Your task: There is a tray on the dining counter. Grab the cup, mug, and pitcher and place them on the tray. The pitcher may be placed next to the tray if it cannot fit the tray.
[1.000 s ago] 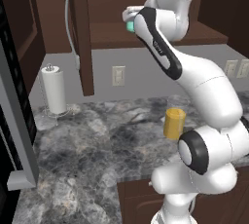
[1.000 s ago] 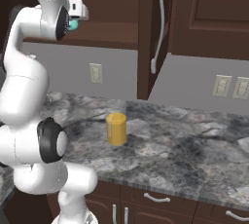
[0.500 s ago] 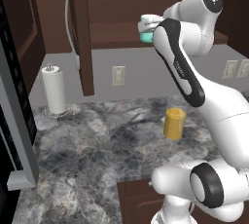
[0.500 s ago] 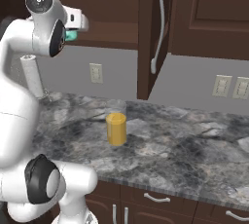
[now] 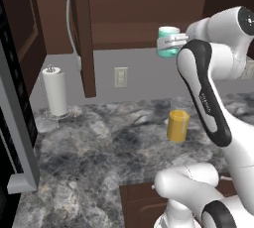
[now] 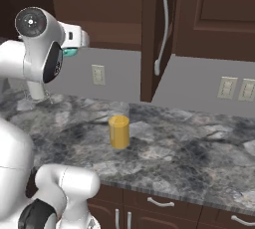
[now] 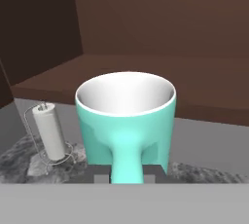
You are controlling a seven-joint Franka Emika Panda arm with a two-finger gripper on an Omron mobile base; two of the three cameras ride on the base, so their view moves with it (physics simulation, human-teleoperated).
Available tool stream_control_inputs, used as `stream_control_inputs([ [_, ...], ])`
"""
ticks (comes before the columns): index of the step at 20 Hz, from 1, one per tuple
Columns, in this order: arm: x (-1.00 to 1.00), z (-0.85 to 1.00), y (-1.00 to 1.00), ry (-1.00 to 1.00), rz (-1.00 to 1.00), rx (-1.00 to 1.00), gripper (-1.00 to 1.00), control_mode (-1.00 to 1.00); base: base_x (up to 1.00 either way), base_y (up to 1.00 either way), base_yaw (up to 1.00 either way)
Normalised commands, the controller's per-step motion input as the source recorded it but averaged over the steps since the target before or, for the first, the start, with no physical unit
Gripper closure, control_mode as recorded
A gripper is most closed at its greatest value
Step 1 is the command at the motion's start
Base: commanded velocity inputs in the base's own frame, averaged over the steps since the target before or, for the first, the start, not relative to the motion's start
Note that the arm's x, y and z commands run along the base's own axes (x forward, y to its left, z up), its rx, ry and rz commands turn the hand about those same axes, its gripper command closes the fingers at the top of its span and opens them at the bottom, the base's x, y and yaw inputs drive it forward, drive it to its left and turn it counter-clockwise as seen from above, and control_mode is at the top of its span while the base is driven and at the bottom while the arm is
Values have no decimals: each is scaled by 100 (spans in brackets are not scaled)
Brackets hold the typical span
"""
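hand view: end effector (image 7: 127,177) nearly closed, pinching the mug (image 7: 126,123) by its handle. imo carry it level, well above the surface (image 5: 99,147).

Left and right base views: behind the arm, facing forward and down over the marbled counter (image 5: 99,147), sharing the yellow pitcher (image 5: 177,126) (image 6: 119,131) and wall outlet (image 5: 120,77) (image 6: 97,74). Hand view: very near the mug (image 7: 126,121), facing the paper towel roll (image 7: 48,133)
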Motion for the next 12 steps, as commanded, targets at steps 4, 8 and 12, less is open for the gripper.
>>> stream_control_inputs([
  [4, -65, -8, -22, 0, 0, -1, 100, -100, 0, 0, 0],
  [8, -61, -1, -12, 0, 0, -1, 100, -100, 0, 0, 0],
  [12, -58, 0, -4, 1, -2, 0, 100, -100, 0, 0, 0],
])
